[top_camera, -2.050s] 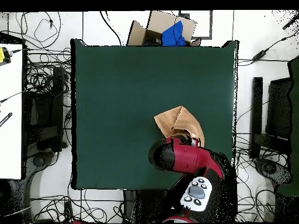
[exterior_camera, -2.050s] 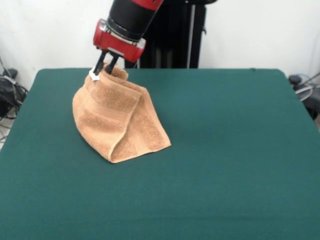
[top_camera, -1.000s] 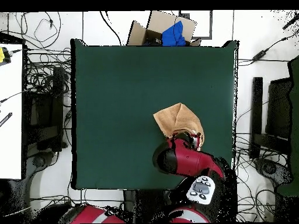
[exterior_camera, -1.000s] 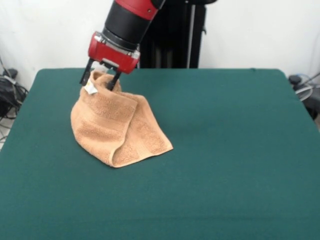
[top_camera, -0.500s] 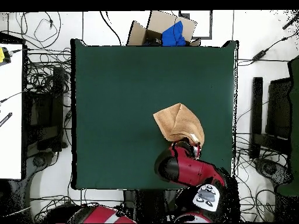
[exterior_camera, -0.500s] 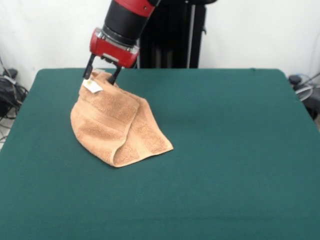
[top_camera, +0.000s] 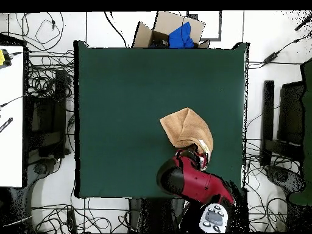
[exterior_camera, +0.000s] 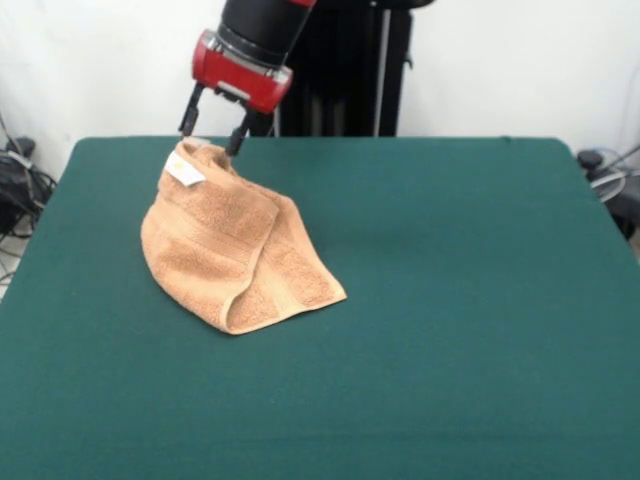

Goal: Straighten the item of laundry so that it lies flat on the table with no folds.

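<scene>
fingers (exterior_camera: 240, 140) are spread open just above the peach-orange terry towel (exterior_camera: 235, 250), gripping nothing. towel's heaped and folded on the dark green felt table (exterior_camera: 450, 300), robot-side edge. soft, light, floppy stuff, so i'd pinch the tagged corner.

In the front view the folded towel (exterior_camera: 235, 252) lies on the left half of the table (exterior_camera: 450, 330), with the gripper (exterior_camera: 212, 125) just above its far corner.

Peach towel (exterior_camera: 235, 250) looks like soft, nubby terry cloth with flatter woven bands; the surface (exterior_camera: 450, 300) is matt green felt-like cloth; the gripper (exterior_camera: 213, 130) housing looks glossy red, smooth
</scene>
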Controlling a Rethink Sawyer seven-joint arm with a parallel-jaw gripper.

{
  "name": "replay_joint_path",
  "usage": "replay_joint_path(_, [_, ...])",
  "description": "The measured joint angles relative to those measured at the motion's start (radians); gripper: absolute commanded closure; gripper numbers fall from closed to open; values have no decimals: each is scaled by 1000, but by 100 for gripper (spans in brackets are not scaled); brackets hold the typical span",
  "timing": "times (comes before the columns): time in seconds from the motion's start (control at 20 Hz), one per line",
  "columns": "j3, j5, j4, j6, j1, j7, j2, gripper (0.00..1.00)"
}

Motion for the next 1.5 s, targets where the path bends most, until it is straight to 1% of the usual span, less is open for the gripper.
replay_joint_path(0.15, [0, 24, 1, 63, 24, 0, -33, 0])
replay_joint_path(0.4, [0, 53, 1, 112, 59, 0, -48, 0])
replay_joint_path(0.6, [0, 74, 0, 119, 80, 0, -47, 0])
replay_joint_path(0.85, [-2, 100, -9, 119, 108, 0, -30, 0])
replay_joint_path(1.5, [-2, 113, -25, 119, 94, 0, 32, 0])
